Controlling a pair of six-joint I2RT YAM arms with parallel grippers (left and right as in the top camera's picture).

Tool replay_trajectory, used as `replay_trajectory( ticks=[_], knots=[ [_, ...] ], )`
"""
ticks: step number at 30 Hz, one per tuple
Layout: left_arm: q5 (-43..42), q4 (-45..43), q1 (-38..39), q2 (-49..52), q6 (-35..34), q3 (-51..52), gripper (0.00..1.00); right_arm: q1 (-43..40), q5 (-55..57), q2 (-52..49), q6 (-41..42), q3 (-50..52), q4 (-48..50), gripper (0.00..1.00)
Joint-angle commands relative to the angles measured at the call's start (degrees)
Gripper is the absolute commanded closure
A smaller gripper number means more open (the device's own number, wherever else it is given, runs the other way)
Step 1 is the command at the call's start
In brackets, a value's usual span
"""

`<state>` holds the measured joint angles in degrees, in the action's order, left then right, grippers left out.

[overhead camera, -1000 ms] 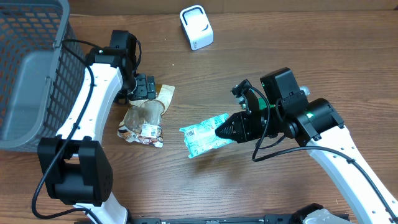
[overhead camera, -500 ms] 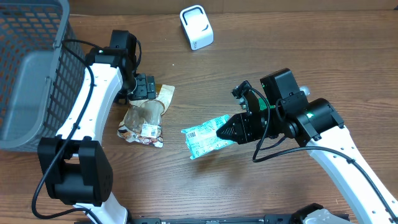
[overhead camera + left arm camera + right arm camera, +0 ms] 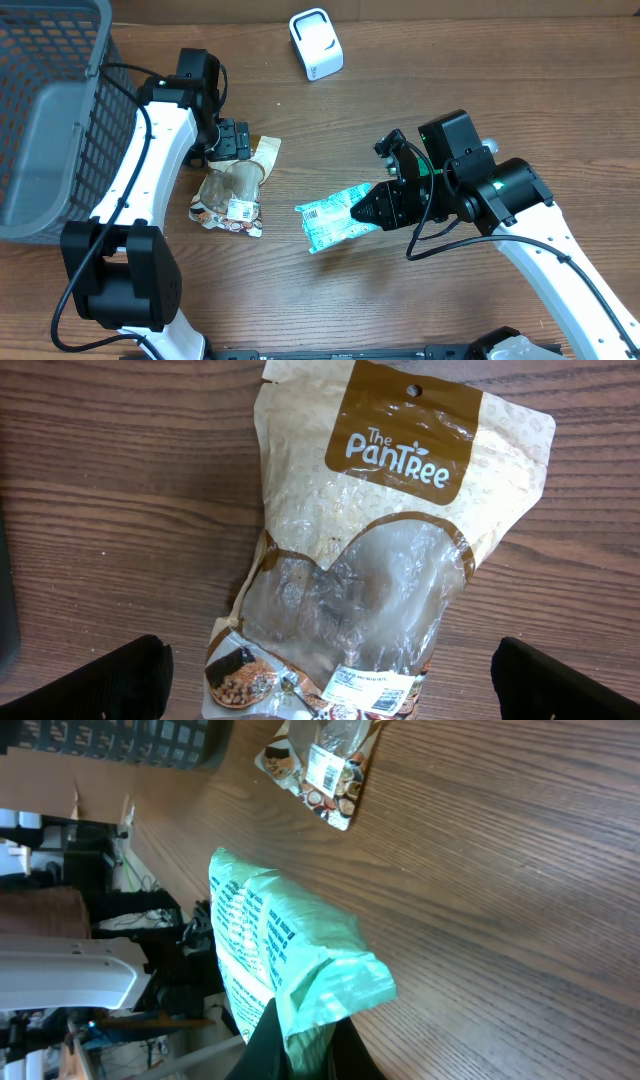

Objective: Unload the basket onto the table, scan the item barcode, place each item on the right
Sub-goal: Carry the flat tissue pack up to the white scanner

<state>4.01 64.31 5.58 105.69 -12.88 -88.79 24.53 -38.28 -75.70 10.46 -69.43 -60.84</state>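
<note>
Green packet [image 3: 330, 215]: pinching it by its crumpled right end in the right hand [image 3: 372, 208], fingers clamped together on the film. Holding it over the middle of the counter [image 3: 450, 60], printed face and barcode turned up toward the overhead camera, free end pointing left. Keeping that free end clear of the wood. Hovering the left hand [image 3: 235, 140] with fingers spread wide apart, gripping nothing, above the top of a brown-and-cream snack pouch [image 3: 232, 190]. Lying flat on the counter left of the packet and apart from it, showing a clear window and a small barcode label at its lower end. Standing well apart at the far edge, a white scanner [image 3: 316, 44]. Sitting at the left edge, a grey mesh basket [image 3: 50, 120].
</note>
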Motion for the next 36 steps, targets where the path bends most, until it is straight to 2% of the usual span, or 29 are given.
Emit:
replay_trajectory(
  ticks=[1,8,11,21,25,30,36],
  knots=[
    [-0.6,-0.1,-0.1,0.7,1.1,0.2,0.00,0.3,0.7,1.0,-1.6,0.0,0.8,0.96],
    [-0.6,-0.1,-0.1,0.7,1.1,0.2,0.00,0.3,1.0,1.0,-2.6,-0.2,0.4,0.96],
    [-0.6,-0.1,0.0,0.7,1.1,0.2,0.00,0.3,5.5,0.2,-3.3,-3.0,-2.6,0.97],
    [-0.6,-0.1,0.0,0.7,1.1,0.2,0.00,0.3,25.9,-14.5,-6.3,-33.7,-15.8,0.97],
    [-0.6,-0.1,0.0,0.7,1.1,0.2,0.00,0.3,30.7,-19.9,-10.5,-39.8,-12.3,0.96],
    [-0.6,-0.1,0.0,0.7,1.1,0.2,0.00,0.3,37.2,-24.5,-14.2,-39.7,-2.3,0.96],
    [-0.6,-0.1,0.0,0.7,1.1,0.2,0.00,0.4,44.8,-31.3,-17.4,-39.6,4.9,0.96]
  ],
)
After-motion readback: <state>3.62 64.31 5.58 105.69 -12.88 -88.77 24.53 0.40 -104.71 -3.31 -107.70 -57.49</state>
